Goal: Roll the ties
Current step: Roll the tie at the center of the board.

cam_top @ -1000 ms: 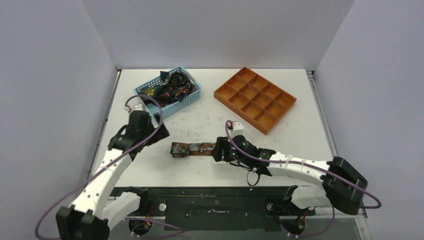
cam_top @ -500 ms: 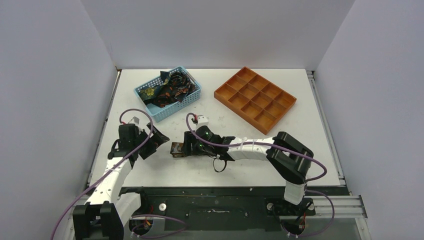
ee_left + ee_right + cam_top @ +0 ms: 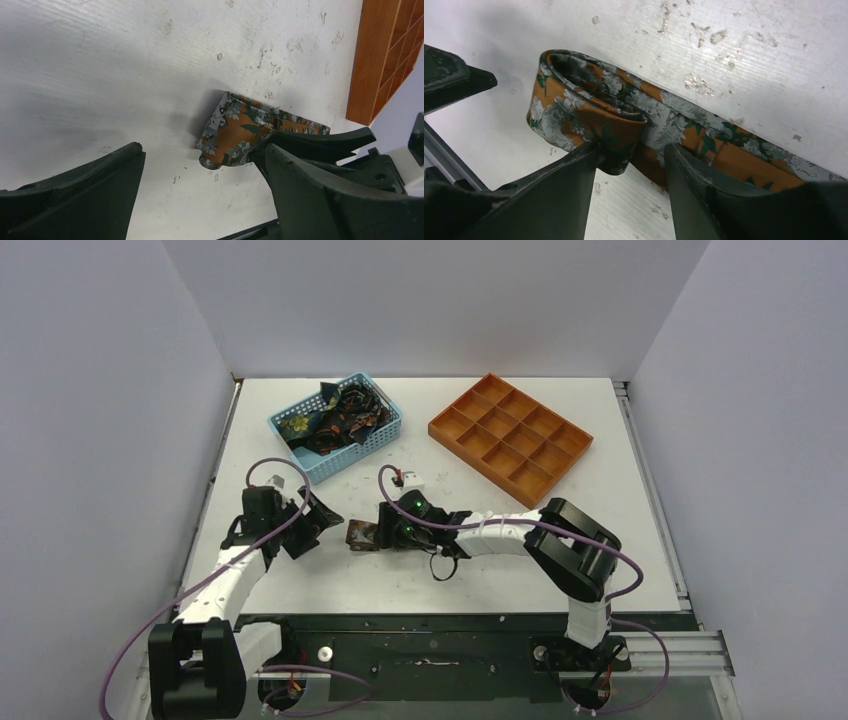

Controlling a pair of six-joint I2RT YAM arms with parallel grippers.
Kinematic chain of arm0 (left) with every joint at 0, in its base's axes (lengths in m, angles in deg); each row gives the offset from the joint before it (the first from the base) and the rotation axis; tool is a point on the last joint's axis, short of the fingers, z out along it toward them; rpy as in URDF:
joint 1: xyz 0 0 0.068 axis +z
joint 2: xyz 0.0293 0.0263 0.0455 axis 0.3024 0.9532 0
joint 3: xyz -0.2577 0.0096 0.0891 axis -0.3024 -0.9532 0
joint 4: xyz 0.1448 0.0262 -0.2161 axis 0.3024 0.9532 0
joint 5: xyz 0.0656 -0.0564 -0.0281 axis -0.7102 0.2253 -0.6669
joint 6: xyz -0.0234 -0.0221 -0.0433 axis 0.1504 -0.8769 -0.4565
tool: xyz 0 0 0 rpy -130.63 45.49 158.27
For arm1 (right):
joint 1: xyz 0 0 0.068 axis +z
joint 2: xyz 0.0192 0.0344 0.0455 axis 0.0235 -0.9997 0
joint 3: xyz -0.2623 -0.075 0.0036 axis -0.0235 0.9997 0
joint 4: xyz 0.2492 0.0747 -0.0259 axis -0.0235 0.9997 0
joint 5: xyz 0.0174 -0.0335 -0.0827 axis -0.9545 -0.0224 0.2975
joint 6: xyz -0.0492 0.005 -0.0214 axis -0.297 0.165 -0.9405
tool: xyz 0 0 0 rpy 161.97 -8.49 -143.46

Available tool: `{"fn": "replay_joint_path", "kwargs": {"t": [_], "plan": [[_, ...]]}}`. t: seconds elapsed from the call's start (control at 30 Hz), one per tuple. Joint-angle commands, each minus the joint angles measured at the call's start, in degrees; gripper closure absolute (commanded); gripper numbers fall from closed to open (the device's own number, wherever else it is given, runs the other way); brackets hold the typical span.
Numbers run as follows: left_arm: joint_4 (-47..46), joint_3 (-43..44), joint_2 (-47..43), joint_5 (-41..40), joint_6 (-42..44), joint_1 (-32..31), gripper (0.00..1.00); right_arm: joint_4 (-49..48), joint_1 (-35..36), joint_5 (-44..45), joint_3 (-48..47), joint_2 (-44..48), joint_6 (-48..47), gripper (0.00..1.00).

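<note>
One tie (image 3: 361, 536), orange with grey and green flowers, lies folded over itself on the table between my two grippers. In the right wrist view its folded end (image 3: 589, 112) sits between my right gripper's (image 3: 629, 156) parted fingers, touching the left finger; the rest runs off right under the other finger. My right gripper (image 3: 388, 532) is open. My left gripper (image 3: 322, 524) is open and empty just left of the fold; the tie (image 3: 235, 132) lies just beyond its right fingertip (image 3: 280, 155). More dark ties (image 3: 338, 418) lie heaped in the basket.
The light-blue mesh basket (image 3: 385, 437) stands at the back left. The orange compartment tray (image 3: 511, 438) stands at the back right. The right gripper's finger (image 3: 325, 140) shows in the left wrist view, close to my left fingers.
My right gripper swept left along the tie, to the fold already at its left end. My left arm lowered beside the tie's left end.
</note>
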Motion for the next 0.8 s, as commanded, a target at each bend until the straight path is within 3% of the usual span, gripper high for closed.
{"fn": "replay_joint_path", "kwargs": {"t": [0.0, 0.2, 0.47, 0.77], "plan": [[-5.9, 0.4, 1.5, 6.0, 0.2, 0.2, 0.11, -2.8, -0.9, -0.7, 2.4, 0.9, 0.0, 0.49], [-8.5, 0.5, 1.6, 7.4, 0.4, -1.8, 0.11, -4.5, -2.0, -1.0, 5.5, 1.3, 0.4, 0.5], [-9.4, 4.5, 3.7, -1.6, 6.5, -15.0, 0.12, -6.9, -4.4, -4.3, 8.7, 2.1, 1.3, 0.5], [-6.1, 8.1, 7.7, -6.3, 14.2, -14.9, 0.12, -8.4, -6.7, -8.0, 10.9, 1.2, 1.5, 0.5]]}}
